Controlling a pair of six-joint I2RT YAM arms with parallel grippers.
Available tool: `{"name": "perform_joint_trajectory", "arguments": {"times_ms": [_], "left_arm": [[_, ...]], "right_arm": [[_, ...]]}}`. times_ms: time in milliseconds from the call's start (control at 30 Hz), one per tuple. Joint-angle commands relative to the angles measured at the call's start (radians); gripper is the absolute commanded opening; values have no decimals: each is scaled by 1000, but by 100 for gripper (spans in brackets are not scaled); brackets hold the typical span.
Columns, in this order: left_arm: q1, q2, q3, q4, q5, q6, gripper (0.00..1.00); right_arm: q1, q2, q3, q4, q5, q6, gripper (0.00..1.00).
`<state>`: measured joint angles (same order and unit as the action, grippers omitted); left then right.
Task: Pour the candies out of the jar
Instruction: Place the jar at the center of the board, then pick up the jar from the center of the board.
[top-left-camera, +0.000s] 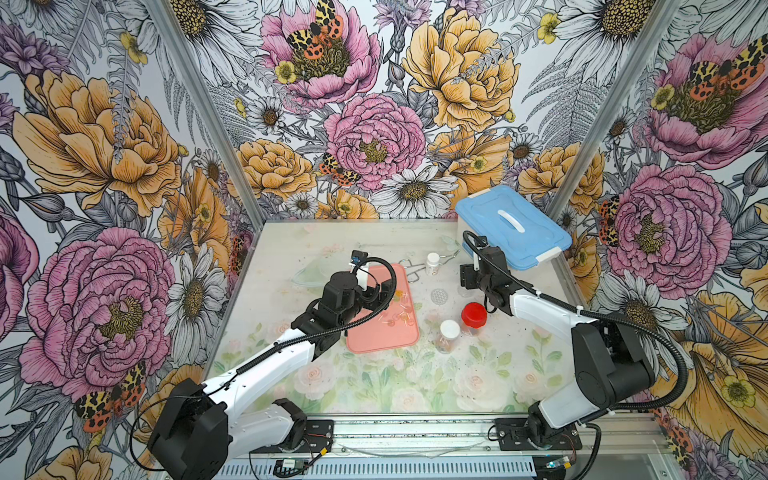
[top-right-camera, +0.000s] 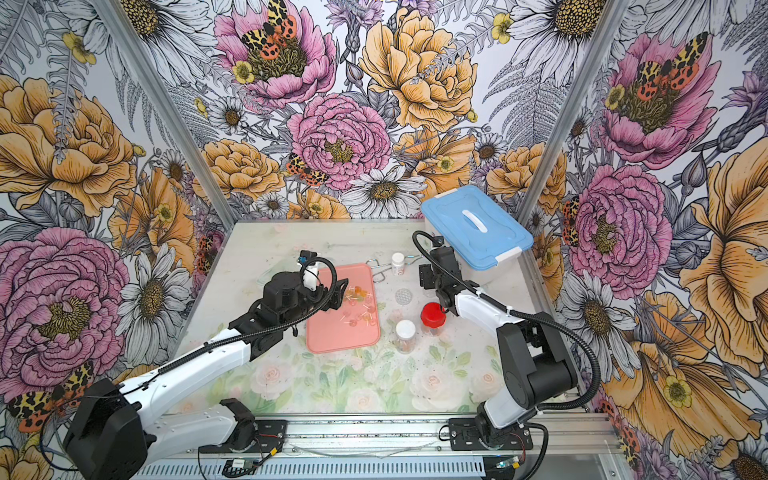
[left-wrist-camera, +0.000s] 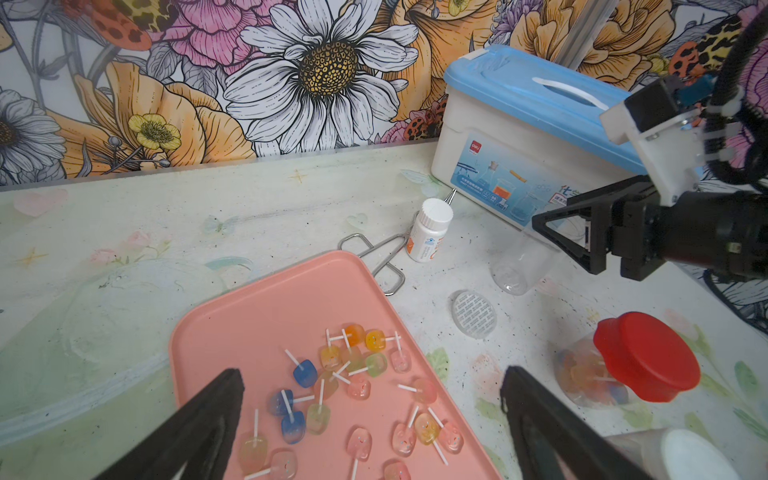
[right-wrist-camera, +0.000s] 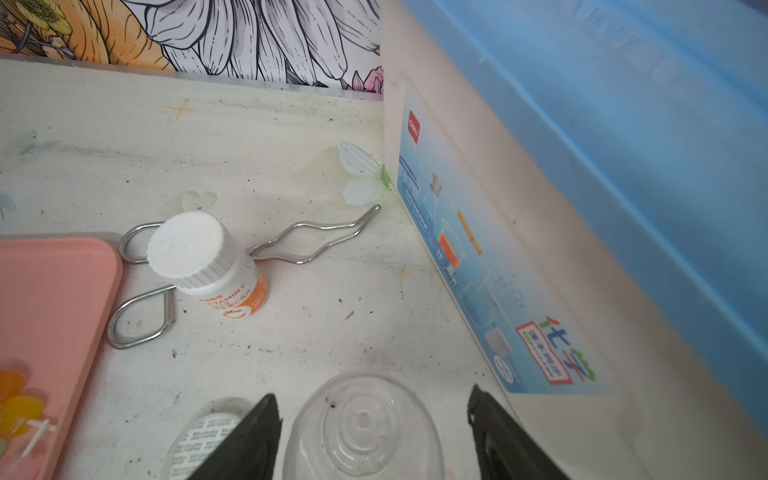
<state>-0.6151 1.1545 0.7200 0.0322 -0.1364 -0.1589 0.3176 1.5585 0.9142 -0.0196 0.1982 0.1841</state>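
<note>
Many small candies (left-wrist-camera: 353, 386) lie spread on the pink tray (left-wrist-camera: 249, 316), seen in both top views (top-left-camera: 401, 307) (top-right-camera: 359, 307). My left gripper (left-wrist-camera: 372, 374) hangs open high above them, holding nothing. An empty clear jar (right-wrist-camera: 361, 428) without a lid sits on the table by the box, its ringed base facing the right wrist camera. My right gripper (right-wrist-camera: 372, 401) stands open around the jar (left-wrist-camera: 515, 268), with a gap on both sides. Its fingers (left-wrist-camera: 557, 237) also show in the left wrist view.
A red-lidded jar (top-left-camera: 473, 316) and a white-lidded jar (top-left-camera: 449, 332), both holding candies, stand right of the tray. A vitamin bottle (right-wrist-camera: 208, 262), metal tongs (right-wrist-camera: 299, 237) and a round foil seal (left-wrist-camera: 473, 313) lie behind. A blue-lidded box (top-left-camera: 511, 224) fills the back right corner.
</note>
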Motion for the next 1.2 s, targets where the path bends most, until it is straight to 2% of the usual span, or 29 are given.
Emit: {"name": "perform_joint_trajectory", "arguments": {"times_ms": [0,133,267,467,733,933,1167], "left_arm": [[0,-4,11,25,-32,-15,99],[27,-11,-10,40,-30,-50,99],[65,-18,-48,73,-31,-111,99],[99,-22,-86,111,-16,-160,99],[101,23,-89,163,21,-199,99],[87,72,-58,171,48,-188,99],[56,139,-8,171,37,-171,99]], "right_arm": [[6,-68,25,-30,-15,7,78],[21,-157,51,-136,-52,17,82],[66,-247,80,-287,-150,41,82],[199,-308,102,-497,-216,107,81],[404,-311,119,-697,-58,208,82],[485,-312,134,-822,47,273,83],[523,-274,121,-835,66,301,82]]}}
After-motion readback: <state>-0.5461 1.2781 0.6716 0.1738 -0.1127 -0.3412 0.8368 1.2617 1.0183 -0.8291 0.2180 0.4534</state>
